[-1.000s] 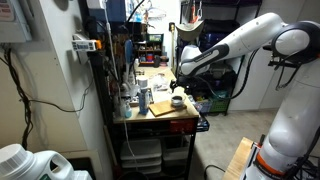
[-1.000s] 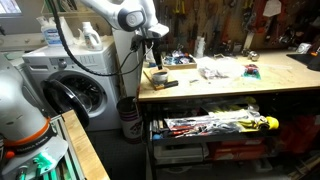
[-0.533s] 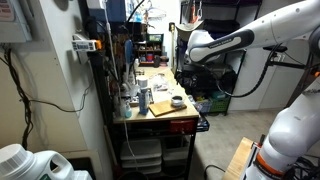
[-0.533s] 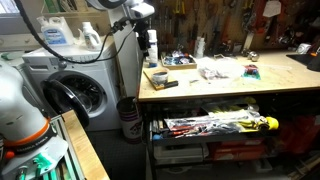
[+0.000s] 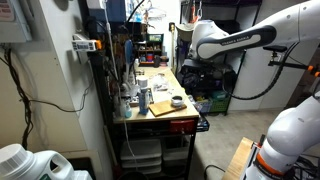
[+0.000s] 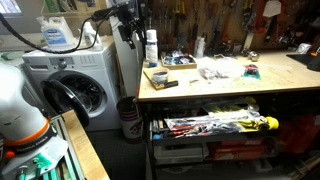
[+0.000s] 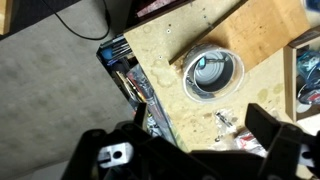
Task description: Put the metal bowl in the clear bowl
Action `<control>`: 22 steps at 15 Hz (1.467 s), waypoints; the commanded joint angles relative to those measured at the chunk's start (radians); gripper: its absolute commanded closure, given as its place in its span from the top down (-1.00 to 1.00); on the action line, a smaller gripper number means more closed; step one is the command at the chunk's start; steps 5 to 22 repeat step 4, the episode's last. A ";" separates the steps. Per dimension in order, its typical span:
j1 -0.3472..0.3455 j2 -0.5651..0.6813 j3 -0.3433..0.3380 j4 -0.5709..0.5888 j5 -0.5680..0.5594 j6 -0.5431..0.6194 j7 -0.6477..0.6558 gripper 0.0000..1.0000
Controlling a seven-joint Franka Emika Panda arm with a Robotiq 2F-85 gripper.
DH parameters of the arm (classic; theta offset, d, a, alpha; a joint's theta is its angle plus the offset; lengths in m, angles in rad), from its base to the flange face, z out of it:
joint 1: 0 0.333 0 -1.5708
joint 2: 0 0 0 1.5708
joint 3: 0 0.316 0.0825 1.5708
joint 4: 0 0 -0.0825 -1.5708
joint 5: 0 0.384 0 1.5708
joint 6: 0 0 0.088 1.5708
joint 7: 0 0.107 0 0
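Observation:
In the wrist view the metal bowl (image 7: 208,68) sits inside the clear bowl (image 7: 238,82), whose pale rim rings it. Both rest on the end of the wooden board (image 7: 262,30). My gripper (image 7: 200,122) is open and empty, high above the bench and to one side of the bowls. In both exterior views the bowls show as one small round shape (image 5: 177,101) (image 6: 158,77) near the bench's end. The gripper (image 6: 132,30) hangs well above them.
Small screws and scraps (image 7: 222,120) lie on the bench near the bowls. A drawer of tools (image 7: 130,75) shows below the bench edge. A washing machine (image 6: 75,90) stands beside the bench. Bottles and clutter (image 5: 135,95) crowd the bench's far side.
The arm has risen and swung away from the bench. The gripper was low over the bowls a second ago and is now high above them, open. The bowls have not moved.

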 commanded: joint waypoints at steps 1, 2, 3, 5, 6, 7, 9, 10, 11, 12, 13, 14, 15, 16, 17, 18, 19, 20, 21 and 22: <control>-0.001 -0.004 0.005 -0.002 -0.018 -0.007 0.028 1.00; -0.003 -0.006 0.009 -0.004 -0.025 -0.008 0.043 1.00; -0.005 -0.007 0.011 -0.005 -0.028 -0.009 0.049 1.00; -0.006 -0.006 0.011 -0.006 -0.028 -0.009 0.050 1.00; -0.006 -0.006 0.011 -0.006 -0.028 -0.009 0.050 1.00; -0.006 -0.006 0.011 -0.006 -0.028 -0.009 0.050 1.00; -0.006 -0.006 0.011 -0.006 -0.028 -0.009 0.050 1.00; -0.006 -0.006 0.011 -0.006 -0.028 -0.009 0.050 1.00; -0.006 -0.006 0.011 -0.006 -0.028 -0.009 0.050 1.00; -0.006 -0.006 0.011 -0.006 -0.028 -0.009 0.050 1.00; -0.006 -0.006 0.011 -0.006 -0.028 -0.009 0.050 1.00; -0.006 -0.006 0.011 -0.006 -0.028 -0.009 0.050 1.00; -0.006 -0.006 0.011 -0.006 -0.028 -0.009 0.050 1.00; -0.006 -0.006 0.011 -0.006 -0.028 -0.009 0.050 1.00; -0.006 -0.006 0.011 -0.006 -0.028 -0.009 0.050 1.00; -0.006 -0.006 0.011 -0.006 -0.028 -0.009 0.050 1.00; -0.006 -0.006 0.011 -0.006 -0.028 -0.009 0.050 1.00; -0.006 -0.006 0.011 -0.006 -0.028 -0.009 0.050 1.00; -0.006 -0.006 0.011 -0.006 -0.028 -0.009 0.050 1.00; -0.006 -0.006 0.011 -0.006 -0.028 -0.009 0.050 1.00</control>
